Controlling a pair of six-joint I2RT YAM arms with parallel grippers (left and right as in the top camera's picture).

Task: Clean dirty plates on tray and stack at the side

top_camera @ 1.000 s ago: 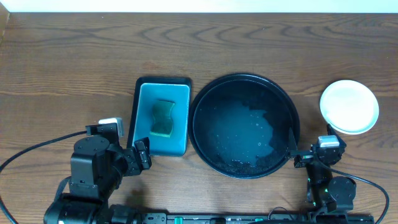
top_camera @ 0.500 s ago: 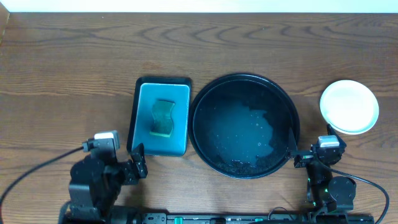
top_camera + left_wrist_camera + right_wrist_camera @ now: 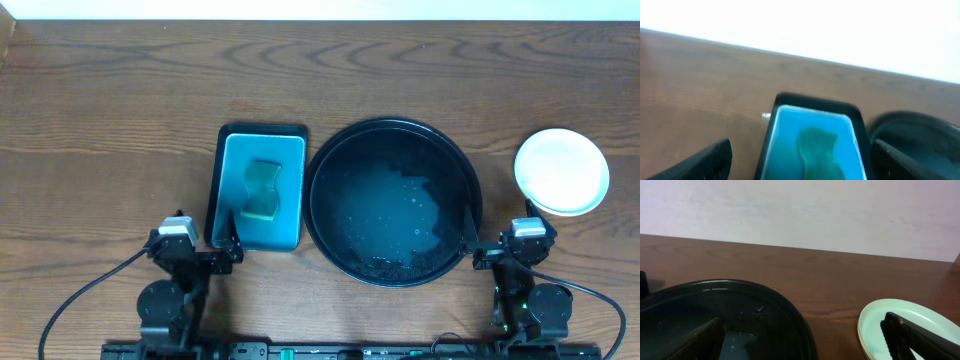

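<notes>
One large round glossy black tray, speckled wet. Left of it, one rectangular teal tray holding one green sponge. Right of it, one stack of pale round plates; how many it holds cannot be told. At its near side, the left gripper and right gripper each have fingers spread wide, holding nothing.

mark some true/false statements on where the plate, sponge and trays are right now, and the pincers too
The black tray holds no plates. True.
The sponge lies in the black tray. False: it lies in the teal tray.
A pale plate sits left of the black tray. False: it sits to its right.
The left pincer and right pincer are both open and empty. True.
The plate touches the black tray. False: bare table shows between them.
</notes>
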